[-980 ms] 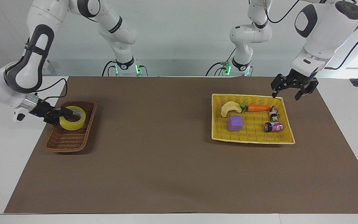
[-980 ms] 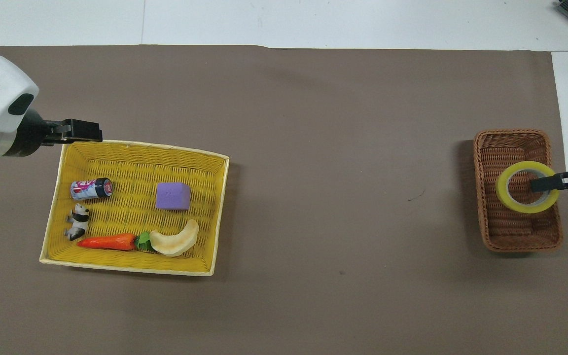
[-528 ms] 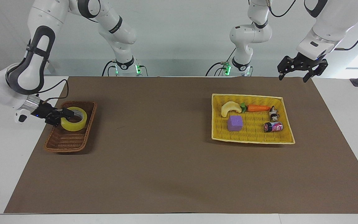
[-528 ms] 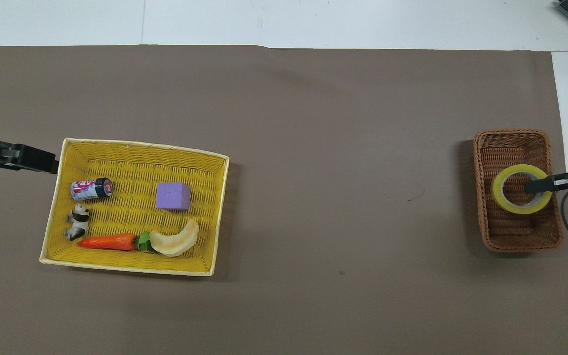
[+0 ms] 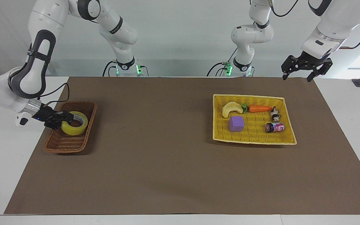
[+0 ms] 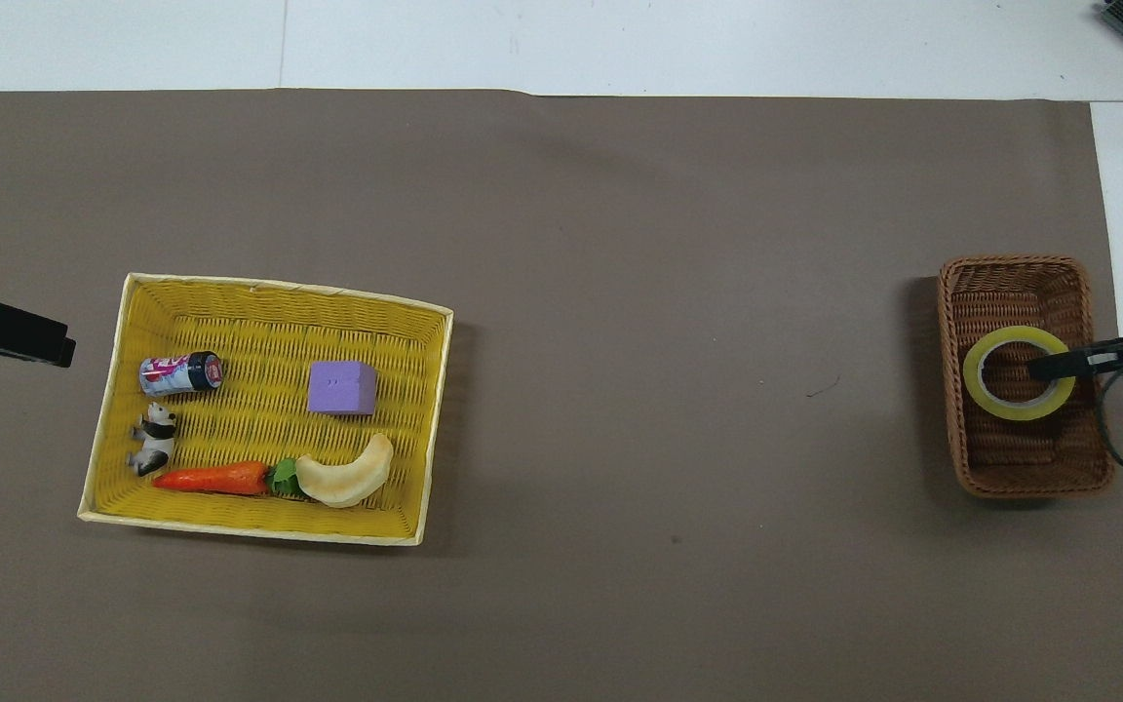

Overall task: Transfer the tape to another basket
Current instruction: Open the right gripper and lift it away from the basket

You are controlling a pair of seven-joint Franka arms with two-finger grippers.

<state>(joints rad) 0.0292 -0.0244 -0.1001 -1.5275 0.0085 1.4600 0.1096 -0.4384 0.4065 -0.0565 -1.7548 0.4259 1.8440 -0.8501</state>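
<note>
Glossy yellow tape roll (image 5: pixel 74 127) lies flat in the dark-brown wicker basket (image 5: pixel 62 143), its wall between my right gripper's (image 5: pixel 65 117) fingers; grip uncertain. My left gripper (image 5: pixel 306 69) hangs spread, empty.

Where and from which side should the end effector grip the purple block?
Its two opposite flat sides, from straight above: the purple block sits flat with free space around, and the walls of the yellow basket would likely hinder a sideways approach.
</note>
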